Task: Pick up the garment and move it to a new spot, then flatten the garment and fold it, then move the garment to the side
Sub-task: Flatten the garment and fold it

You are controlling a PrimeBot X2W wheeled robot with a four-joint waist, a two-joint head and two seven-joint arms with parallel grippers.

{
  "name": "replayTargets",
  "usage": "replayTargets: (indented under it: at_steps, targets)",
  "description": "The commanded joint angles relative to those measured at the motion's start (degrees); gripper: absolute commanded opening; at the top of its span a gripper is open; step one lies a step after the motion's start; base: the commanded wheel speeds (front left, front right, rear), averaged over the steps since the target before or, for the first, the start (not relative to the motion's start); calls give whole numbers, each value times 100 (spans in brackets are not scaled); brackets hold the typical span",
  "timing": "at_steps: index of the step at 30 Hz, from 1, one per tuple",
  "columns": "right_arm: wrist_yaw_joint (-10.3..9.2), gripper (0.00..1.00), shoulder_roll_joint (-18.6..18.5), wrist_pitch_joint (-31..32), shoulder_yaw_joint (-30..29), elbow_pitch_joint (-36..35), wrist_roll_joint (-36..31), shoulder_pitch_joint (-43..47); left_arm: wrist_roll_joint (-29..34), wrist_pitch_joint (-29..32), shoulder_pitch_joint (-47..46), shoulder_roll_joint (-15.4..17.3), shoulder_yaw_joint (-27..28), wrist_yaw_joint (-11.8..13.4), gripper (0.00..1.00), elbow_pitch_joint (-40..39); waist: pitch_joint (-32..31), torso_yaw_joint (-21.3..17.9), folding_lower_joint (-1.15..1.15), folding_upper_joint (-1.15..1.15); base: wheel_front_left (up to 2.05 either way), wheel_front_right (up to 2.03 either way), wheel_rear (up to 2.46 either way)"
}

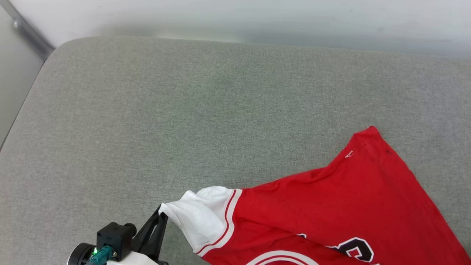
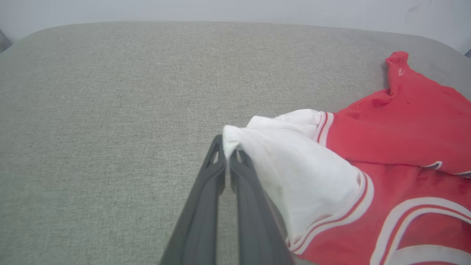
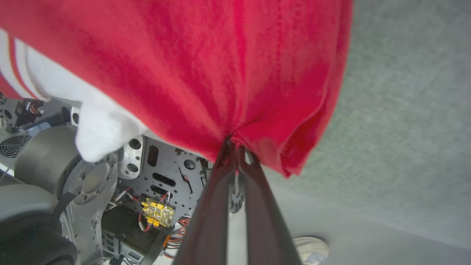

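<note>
We looked over a broad grey woven surface (image 1: 147, 110) with a rounded far-left corner, which met a pale wall (image 1: 257, 18) behind it. A dull grey bar (image 1: 29, 33) slanted past that corner.

The garment (image 1: 331, 206) lay on the near right part of the surface. It was red with white and dark lettering, and one red corner pointed toward the wall. Its white sleeve (image 2: 294, 158), edged with thin red and white stripes, was drawn out to the left and lifted off the cloth.

In the right wrist view, the robot's grey base (image 3: 92, 176) showed below the hanging red cloth, with perforated plates, wiring and a yellow connector, above a pale floor (image 3: 368, 228).

The left gripper (image 1: 162, 215) was clenched on the tip of the white sleeve, its dark fingers pressed together. The right gripper (image 3: 234, 145) was clenched on a bunch of red cloth, which gathered into folds at its fingertips.

A light shoe (image 3: 311, 248) stood on the floor.
</note>
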Motion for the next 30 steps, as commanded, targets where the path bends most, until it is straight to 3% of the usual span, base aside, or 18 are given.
replayTargets:
  at_steps: [1,3,4,5,16,22,30]
  targets:
    - [-2,0,112,-79,-34,-8,-35,121,-5,-11,39,28,14,10,0,-13,19,-14,1,0,0,0,0]
    - [-2,1,237,-211,-106,-74,-74,180,-8,8,17,45,19,6,0,-9,32,-36,1,0,0,0,0]
    - [-2,33,261,-269,-182,-111,-84,134,-16,13,8,50,29,9,0,-5,32,-50,1,0,0,0,0]
    - [-3,100,250,-313,-263,-154,-109,69,-21,20,2,59,35,11,0,-1,28,-59,1,0,0,0,0]
    - [-2,100,-410,-445,-943,-1125,-385,-1484,55,36,-193,20,-2,-30,0,-58,182,82,1,0,0,0,0]
    - [-2,100,-656,277,-283,-1301,-464,-3005,152,63,-445,-80,-86,-122,0,-41,469,301,1,0,0,0,0]
    - [-2,100,-193,1300,1079,-676,-873,-4780,269,28,-730,-258,-155,-226,0,16,840,559,1,0,0,0,0]
